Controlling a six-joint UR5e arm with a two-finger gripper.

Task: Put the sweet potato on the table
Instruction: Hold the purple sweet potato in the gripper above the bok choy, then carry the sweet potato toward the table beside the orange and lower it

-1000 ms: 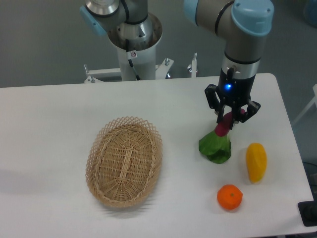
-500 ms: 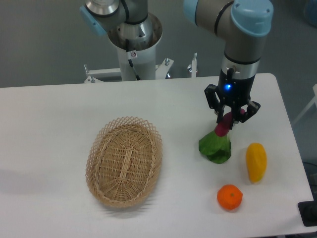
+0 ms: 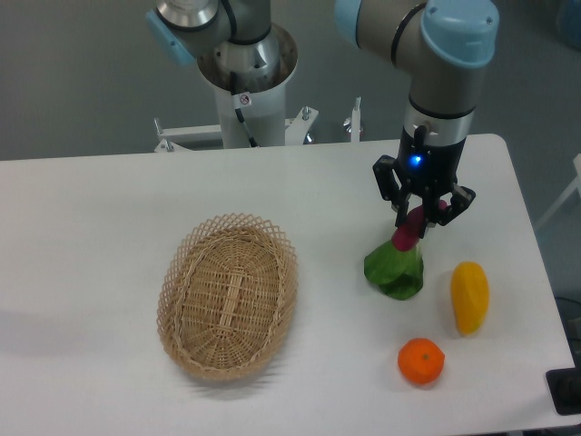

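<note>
The purple-magenta sweet potato point(image 3: 408, 232) hangs tilted between the fingers of my gripper point(image 3: 418, 221), which is shut on its upper end. Its lower tip reaches down over the top of the green leafy vegetable point(image 3: 396, 268); I cannot tell whether they touch. The gripper stands over the right part of the white table point(image 3: 109, 227), pointing down at a slight tilt, with a blue light lit on its body.
An oval wicker basket point(image 3: 229, 295) lies left of centre. A yellow oblong fruit point(image 3: 470, 296) lies right of the leafy vegetable, and an orange point(image 3: 421, 361) sits near the front edge. The robot's base column point(image 3: 245, 82) stands behind the table's back edge.
The gripper with the sweet potato has barely moved. Nothing else has moved.
</note>
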